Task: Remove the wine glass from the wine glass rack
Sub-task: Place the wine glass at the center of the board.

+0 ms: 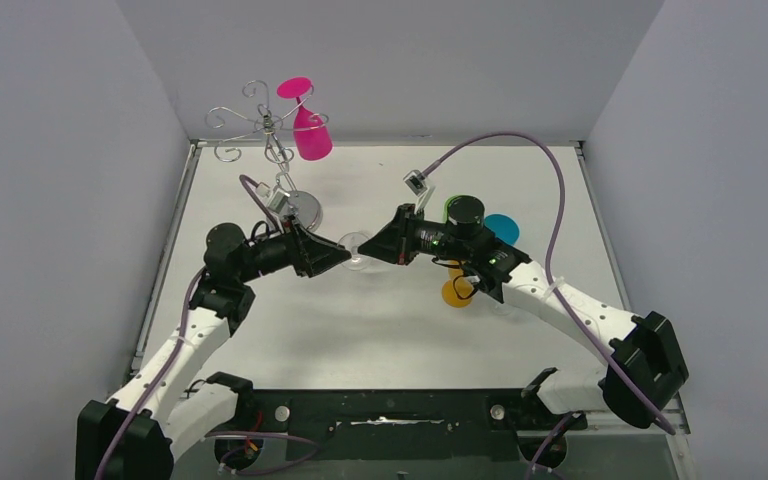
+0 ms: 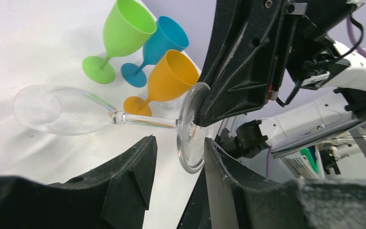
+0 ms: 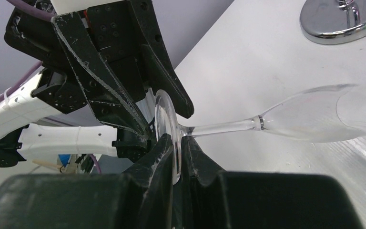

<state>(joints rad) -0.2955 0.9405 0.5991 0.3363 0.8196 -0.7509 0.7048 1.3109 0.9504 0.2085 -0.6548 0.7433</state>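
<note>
A clear wine glass (image 2: 71,112) lies level between my two grippers, high over the white table (image 1: 380,330). My right gripper (image 3: 177,140) is shut on the edge of its round foot (image 3: 164,119). My left gripper (image 2: 178,143) is open, with one finger on each side of that same foot (image 2: 190,129) and a gap showing. In the top view the two grippers meet mid-table, left (image 1: 343,258) and right (image 1: 375,250), with the clear glass (image 1: 356,245) between them. The wine glass rack (image 1: 265,125) stands at the back left with a pink wine glass (image 1: 310,130) hanging upside down on it.
The rack's shiny round base (image 3: 343,19) stands just beyond the clear glass's bowl. Green (image 2: 119,33), blue (image 2: 159,45) and orange (image 2: 169,78) wine glasses stand upright close to the right arm. Grey walls close in the table on the left, back and right.
</note>
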